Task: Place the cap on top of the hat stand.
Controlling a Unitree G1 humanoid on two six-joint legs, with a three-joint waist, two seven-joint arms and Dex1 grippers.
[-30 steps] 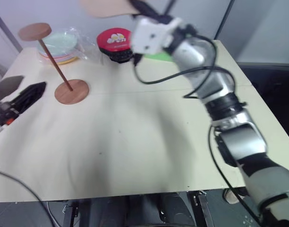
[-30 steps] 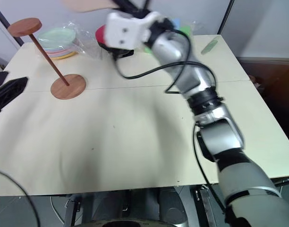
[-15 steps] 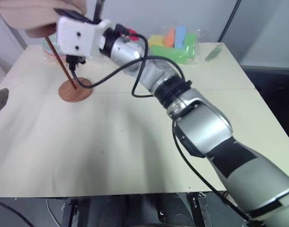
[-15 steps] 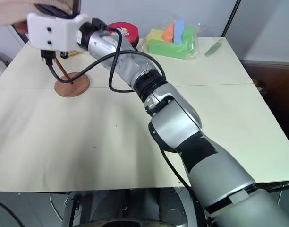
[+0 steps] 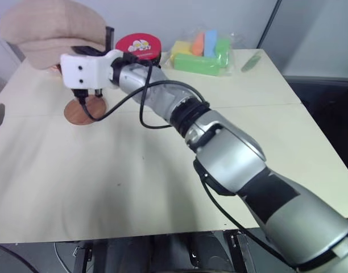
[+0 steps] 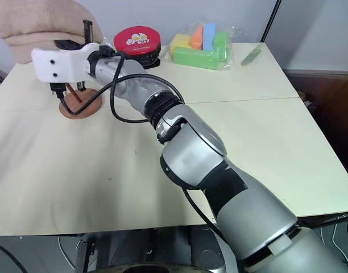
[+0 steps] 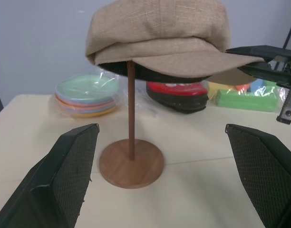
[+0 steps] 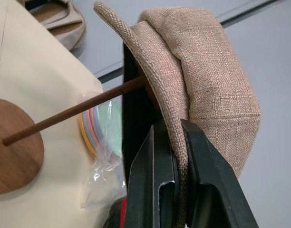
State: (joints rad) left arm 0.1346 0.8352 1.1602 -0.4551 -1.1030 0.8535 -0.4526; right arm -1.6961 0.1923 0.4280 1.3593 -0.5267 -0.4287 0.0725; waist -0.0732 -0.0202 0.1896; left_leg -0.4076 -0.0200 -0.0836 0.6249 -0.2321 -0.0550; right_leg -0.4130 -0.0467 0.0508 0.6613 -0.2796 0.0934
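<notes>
The cream tabletop (image 5: 134, 182) carried every item. The right arm (image 5: 219, 153) reached across it toward the far left corner. The beige newsboy cap (image 7: 157, 35) sat over the top of the hat stand (image 7: 131, 114), its crown covering the upper disc, the thin rod rising into its underside and the round wooden base (image 7: 131, 164) resting flat on the table. The right gripper (image 8: 171, 161) was pressed together on the cap's brim (image 8: 160, 95), one black finger (image 8: 148, 180) on each face of the fabric edge. The left gripper (image 7: 162, 180) was spread wide, its two textured fingers well apart on either side of the stand's base and touching neither stand nor cap. Behind the stand lay a stack of pastel plates (image 7: 87, 95) in clear wrap, and just beside it a red round lidded container (image 5: 139, 44). Farther right was a bag of coloured foam blocks (image 5: 205, 51), then a small green object (image 5: 251, 60) near the table's far edge.
</notes>
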